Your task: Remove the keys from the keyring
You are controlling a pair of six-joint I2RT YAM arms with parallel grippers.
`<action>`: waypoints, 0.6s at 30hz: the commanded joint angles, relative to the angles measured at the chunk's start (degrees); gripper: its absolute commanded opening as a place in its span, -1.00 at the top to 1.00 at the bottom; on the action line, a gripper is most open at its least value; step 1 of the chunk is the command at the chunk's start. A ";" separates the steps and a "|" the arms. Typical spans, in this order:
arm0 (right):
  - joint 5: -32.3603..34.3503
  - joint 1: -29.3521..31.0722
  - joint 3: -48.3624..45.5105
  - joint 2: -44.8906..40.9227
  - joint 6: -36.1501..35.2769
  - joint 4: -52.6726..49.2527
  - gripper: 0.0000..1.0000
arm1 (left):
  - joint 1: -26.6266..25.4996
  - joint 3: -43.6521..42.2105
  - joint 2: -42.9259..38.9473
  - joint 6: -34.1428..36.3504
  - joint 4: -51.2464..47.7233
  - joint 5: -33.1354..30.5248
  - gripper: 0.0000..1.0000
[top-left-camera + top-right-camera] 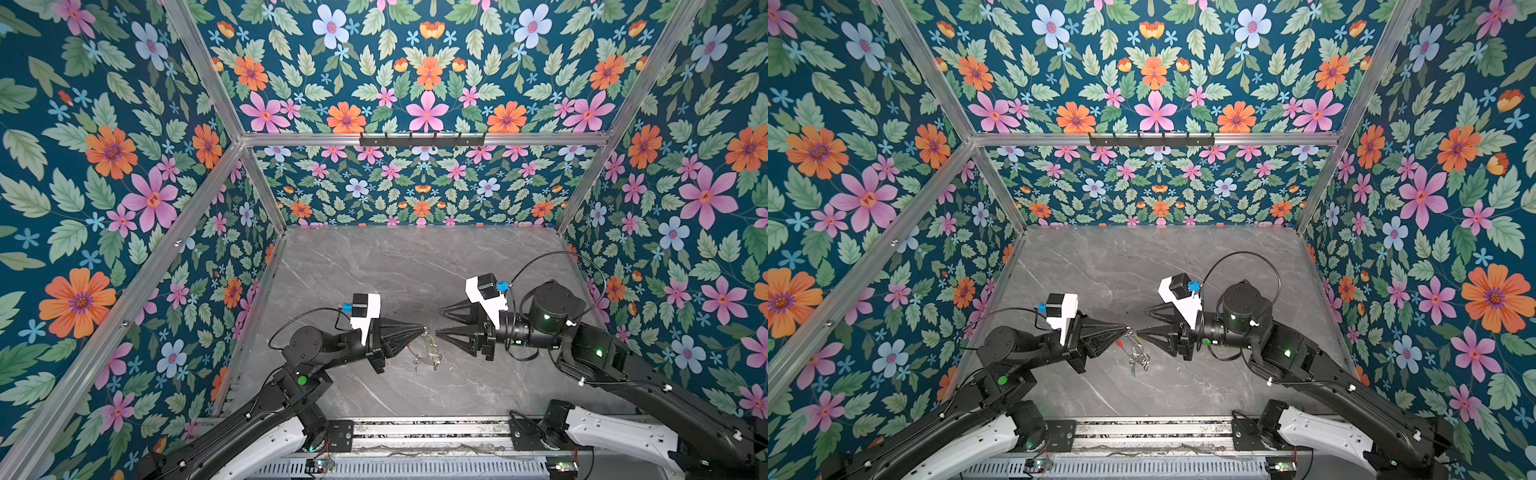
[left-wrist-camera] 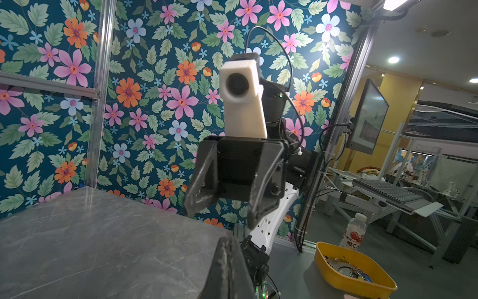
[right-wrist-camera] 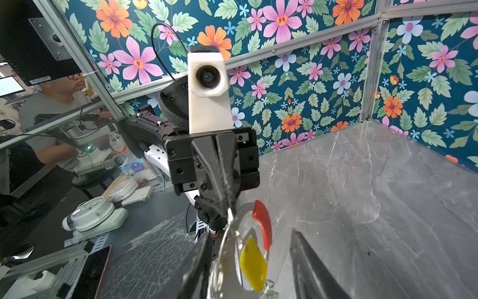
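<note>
1. The keyring (image 3: 264, 227) hangs in the air above the table (image 1: 374, 270), near its front edge. The left gripper (image 1: 423, 330) pinches the top of the ring in its clenched tips.
2. The keys dangle at the bottom of the ring: a green-tagged key (image 1: 415, 369) and a silver key (image 3: 253, 266). Neither is off yet.
3. The right gripper (image 1: 437, 321) faces the ring with its jaws spread and empty. In the right wrist view the ring and the yellow piece sit between its two fingers.
4. To do this step well, I judge the right gripper should close on one key's head only, not on the ring wire or the small loops. The left should keep the ring steady while that key is worked round to the opening.
5. The main risk seems to be the ring swinging or twisting in the pinch.
6. There is no container on the table. On a surface beside the table, a yellow tub (image 2: 320, 259) holds a jumble of small bits, some of them ring-shaped. A bottle (image 2: 354, 233) stands just behind it.
</note>
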 commanded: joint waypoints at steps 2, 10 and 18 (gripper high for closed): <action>-8.93 -0.54 -0.42 1.43 2.68 5.58 0.03 | 0.03 -0.20 0.13 -0.99 3.45 1.41 1.00; -11.04 -0.60 -2.41 2.58 4.86 8.03 0.20 | 0.03 -0.58 0.14 -1.23 4.09 1.42 1.00; -11.25 -0.56 -2.94 3.19 5.28 7.87 0.45 | 0.03 -0.82 -0.14 -1.03 3.99 1.06 1.00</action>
